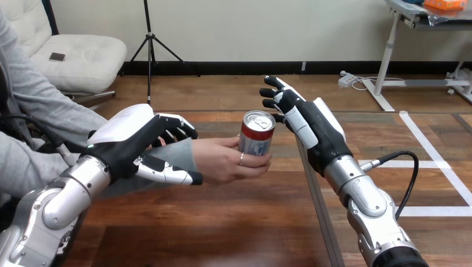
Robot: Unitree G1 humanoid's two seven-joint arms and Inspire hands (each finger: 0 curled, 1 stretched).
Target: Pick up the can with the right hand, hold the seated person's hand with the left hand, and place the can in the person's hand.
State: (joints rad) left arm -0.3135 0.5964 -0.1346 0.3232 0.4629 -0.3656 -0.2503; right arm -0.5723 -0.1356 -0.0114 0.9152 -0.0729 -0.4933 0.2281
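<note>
Aluminium can [256, 136] likely light, slick, grip mid-wall; person's hand [220, 162] holds it; my right hand [317, 130] splayed beside it; left hand [125, 142] loosely round forearm [186, 153].

From the robot's head, the camera looks forward and down, close over the wooden table [222, 222].

**Occlusions and cut-offs**

The left hand [131, 146] covers part of the person's forearm [181, 151]. The wrist shows plainly beyond the fingers and thumb. The person's hand [220, 161] hides the base and part of the lower side of the can [257, 133]. Whether the right hand [311, 125] touches the can's far side: cannot tell. The left edge cuts off the person's upper arm.
</note>
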